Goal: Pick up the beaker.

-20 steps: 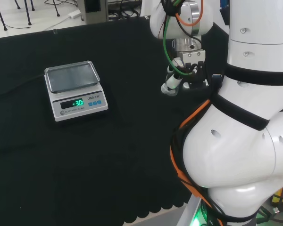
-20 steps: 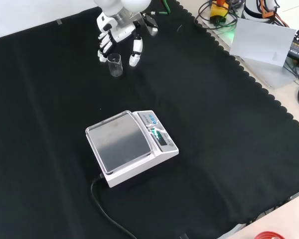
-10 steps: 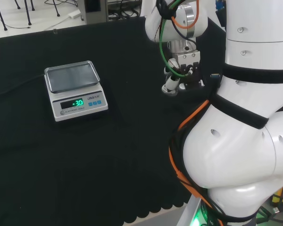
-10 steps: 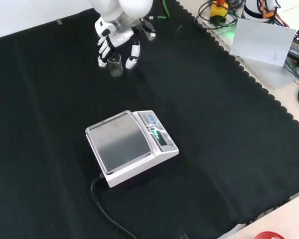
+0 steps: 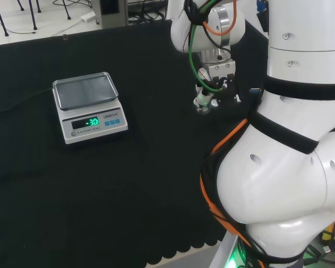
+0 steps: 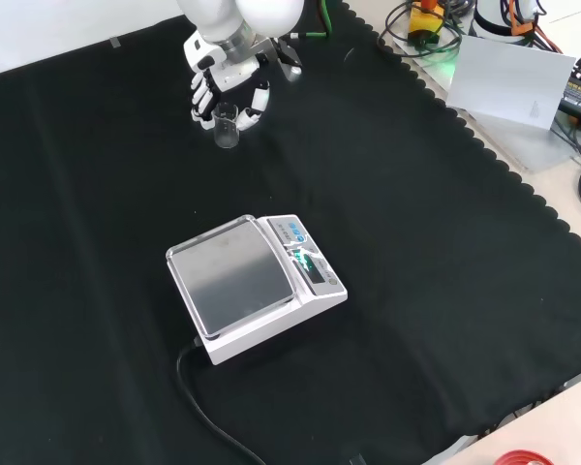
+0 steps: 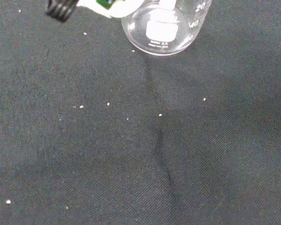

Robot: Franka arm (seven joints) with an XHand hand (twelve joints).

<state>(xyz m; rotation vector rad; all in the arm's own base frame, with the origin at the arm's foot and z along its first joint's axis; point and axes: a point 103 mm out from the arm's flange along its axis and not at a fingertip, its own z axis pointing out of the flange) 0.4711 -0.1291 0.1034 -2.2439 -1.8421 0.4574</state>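
Note:
A small clear beaker [image 6: 226,127] with printed marks stands upright on the black cloth, far back in the front view. The hand [image 6: 225,74] hangs just above it. Its fingers [image 6: 203,100] reach down on the beaker's left and its thumb [image 6: 256,105] on the right, with no clear gap showing on either side. In the head view the hand [image 5: 204,99] points down beside the arm's white links. The wrist view shows the beaker's round base [image 7: 165,29] resting on the cloth, close to the palm.
A white electronic scale [image 6: 253,284] with a steel pan stands mid-cloth in the front view, its cable [image 6: 199,399] trailing toward the near edge. In the head view the scale [image 5: 89,107] is at the left. Boxes and cables lie beyond the cloth's scalloped edge [image 6: 484,145].
The hand has slid slightly left in the front view, over the beaker. Fingers and thumb now flank it more closely. The beaker has stayed put.

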